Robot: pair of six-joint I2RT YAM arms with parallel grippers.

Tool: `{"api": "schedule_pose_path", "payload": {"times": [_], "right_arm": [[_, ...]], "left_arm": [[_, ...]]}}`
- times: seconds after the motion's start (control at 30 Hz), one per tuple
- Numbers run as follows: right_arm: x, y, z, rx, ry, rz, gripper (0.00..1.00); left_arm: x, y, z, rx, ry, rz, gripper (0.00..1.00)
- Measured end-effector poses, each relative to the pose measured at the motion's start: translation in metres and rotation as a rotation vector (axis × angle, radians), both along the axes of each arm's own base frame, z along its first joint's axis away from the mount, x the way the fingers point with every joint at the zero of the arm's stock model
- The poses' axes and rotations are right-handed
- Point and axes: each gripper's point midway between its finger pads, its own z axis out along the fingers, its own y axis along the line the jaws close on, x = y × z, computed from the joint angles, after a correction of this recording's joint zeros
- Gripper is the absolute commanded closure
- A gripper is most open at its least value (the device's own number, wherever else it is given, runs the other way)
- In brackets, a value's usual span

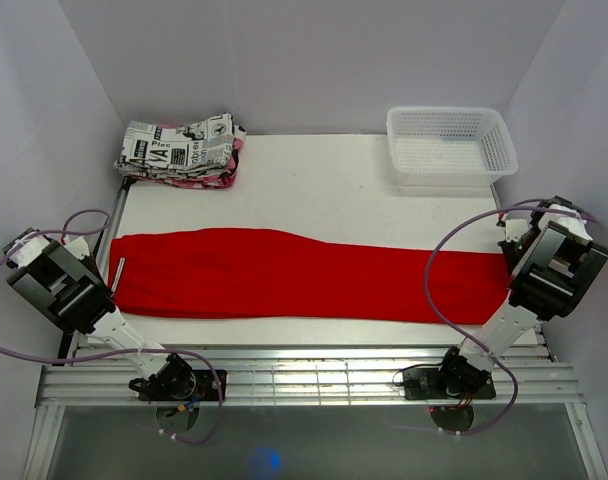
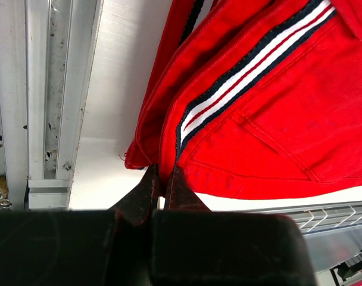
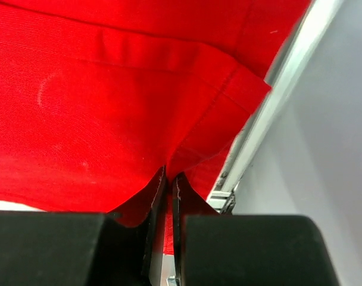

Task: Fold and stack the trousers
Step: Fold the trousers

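At trousers (image 1: 284, 275) edges: L-claw (image 2: 163, 177), R-claw (image 3: 169, 180)

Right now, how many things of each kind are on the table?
Red trousers: 1
Folded newspaper-print pile: 1
White basket: 1
Total: 3

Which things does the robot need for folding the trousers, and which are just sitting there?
For the job:
- red trousers, stretched along the table
- left gripper, shut on their striped end
- right gripper, shut on the other end's hem

Just lying about:
- folded newspaper-print garment, back left
- white mesh basket, back right
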Motion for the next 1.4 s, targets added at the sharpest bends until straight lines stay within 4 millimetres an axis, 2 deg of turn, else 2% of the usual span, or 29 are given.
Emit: {"api": "schedule_pose_path", "payload": {"times": [0.17, 0.4, 0.57, 0.63, 0.77, 0.83, 0.93, 1.07, 1.4], "right_arm": [[0.020, -0.004, 0.018, 0.012, -0.056, -0.008, 0.92], [0.057, -0.005, 0.059, 0.035, -0.191, 0.018, 0.92], [0.064, -0.004, 0.072, 0.014, -0.272, 0.044, 0.92], [0.059, -0.003, 0.066, 0.009, -0.260, 0.049, 0.92], [0.044, -0.006, 0.030, 0.003, -0.173, 0.034, 0.92], [0.039, -0.009, 0.009, -0.002, -0.122, 0.023, 0.92], [0.037, -0.015, -0.013, -0.018, -0.077, 0.009, 0.92], [0.039, -0.021, -0.014, -0.055, -0.067, 0.003, 0.92], [0.039, -0.020, -0.012, -0.055, -0.066, -0.003, 0.92]], "left_arm": [[0.000, 0.000, 0.001, -0.001, 0.004, 0.008, 1.00], [0.005, 0.000, 0.011, -0.013, -0.009, 0.013, 1.00], [0.020, 0.000, 0.031, -0.032, -0.097, 0.005, 1.00], [0.024, 0.001, 0.040, -0.020, -0.136, -0.009, 1.00], [0.021, -0.001, 0.046, -0.007, -0.160, -0.022, 1.00], [0.014, -0.005, 0.036, -0.008, -0.146, -0.019, 1.00], [-0.003, -0.011, 0.010, -0.017, -0.087, -0.005, 1.00], [-0.016, -0.015, -0.013, -0.043, -0.014, 0.034, 1.00], [-0.016, -0.014, -0.014, -0.054, 0.005, 0.081, 1.00]]}}
